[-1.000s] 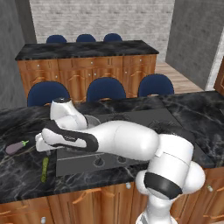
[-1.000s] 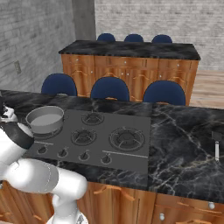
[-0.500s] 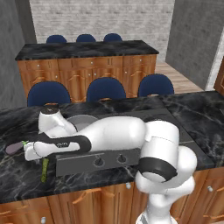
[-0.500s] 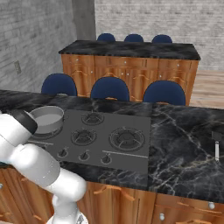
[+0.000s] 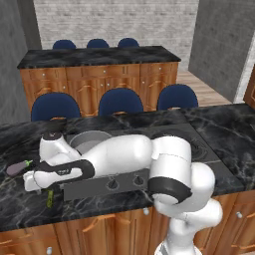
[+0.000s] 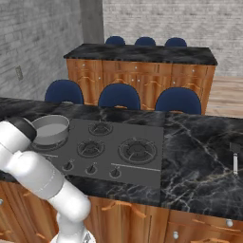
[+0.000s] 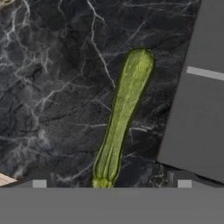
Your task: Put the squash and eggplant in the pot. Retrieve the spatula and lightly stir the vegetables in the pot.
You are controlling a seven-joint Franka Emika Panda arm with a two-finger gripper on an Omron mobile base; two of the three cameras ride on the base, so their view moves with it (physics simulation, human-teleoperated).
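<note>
The squash is a long green stick lying on the dark marble counter just left of the stove; in the left base view its tip pokes out below the hand. My gripper hangs open right above it, with a fingertip on either side of its stem end and nothing held. In the left base view the gripper is low over the counter. The purple eggplant lies just left of the hand. The grey pot stands on the stove's far left burner. The spatula lies on the counter at the far right.
The grey stove top with its knobs fills the middle of the counter, and its left edge runs close beside the squash. Blue chairs stand behind the counter. My arm stretches across the stove's front.
The arm has swung further left and lowered, bringing the hand from beside the pot down over the squash. The jaws have stayed open.
</note>
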